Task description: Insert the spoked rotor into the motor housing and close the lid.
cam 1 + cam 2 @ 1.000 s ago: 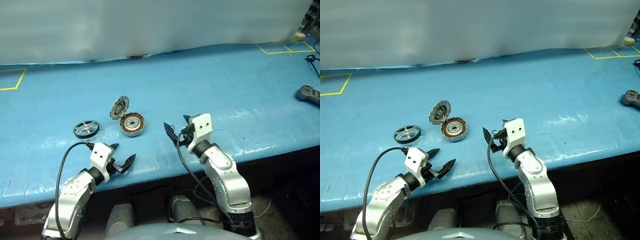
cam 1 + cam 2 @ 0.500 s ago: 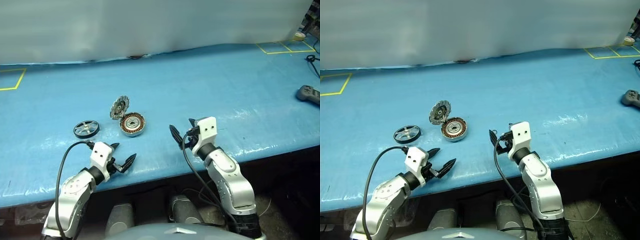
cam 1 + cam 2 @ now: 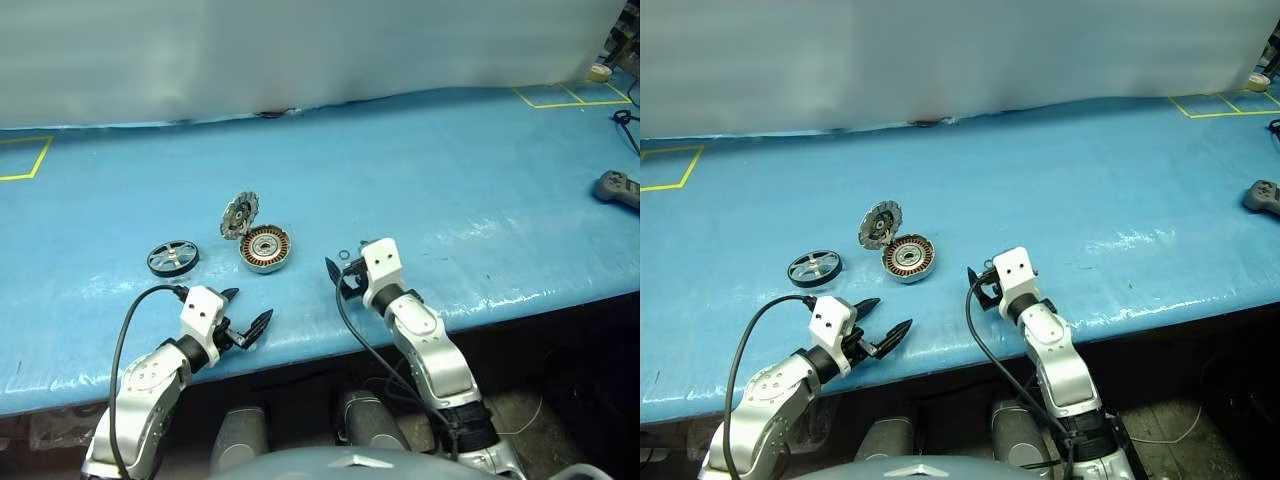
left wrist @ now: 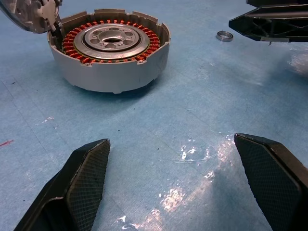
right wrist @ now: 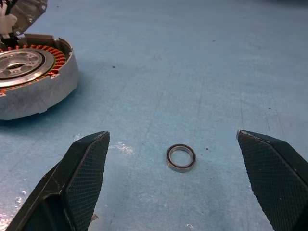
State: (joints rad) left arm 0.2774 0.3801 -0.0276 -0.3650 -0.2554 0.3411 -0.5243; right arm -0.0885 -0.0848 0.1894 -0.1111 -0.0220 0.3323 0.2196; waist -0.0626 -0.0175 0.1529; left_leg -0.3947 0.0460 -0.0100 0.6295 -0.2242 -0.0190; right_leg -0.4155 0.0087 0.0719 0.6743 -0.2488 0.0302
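**Both hands spread and empty; rotor still lying beside the open housing**

On the far left of the blue-covered counter (image 3: pixel 480 180) a yellow taped square (image 3: pixel 22 158) marks the surface. Near the front edge, the left hand (image 3: pixel 243 320) hovers with its two black fingers spread wide, holding and touching nothing; bare blue surface lies between its fingertips in the left wrist view.

Just beyond and to the left of that hand lies the spoked rotor (image 3: pixel 172 257), a small dark ring-shaped wheel with thin spokes and a shiny silver hub, flat on the counter. A little to its right, apart from it, sits the motor housing (image 3: pixel 265 248), a shallow round silver-grey casing with copper-coloured windings around a silver centre. Its lid (image 3: pixel 239 214), a round silver-grey disc with dark segmented patches on its inner face, stands tilted up from the housing's far left rim, open.

Right of the housing, the right hand (image 3: pixel 980 283) is also spread wide and empty, low over the counter. A small silver metal ring (image 5: pixel 181 158) lies on the surface between its fingers, touched by neither.

Further right the counter is open. At its far right edge rests a dark grey controller (image 3: pixel 616 187), with another yellow taped outline (image 3: pixel 560 95) behind it.
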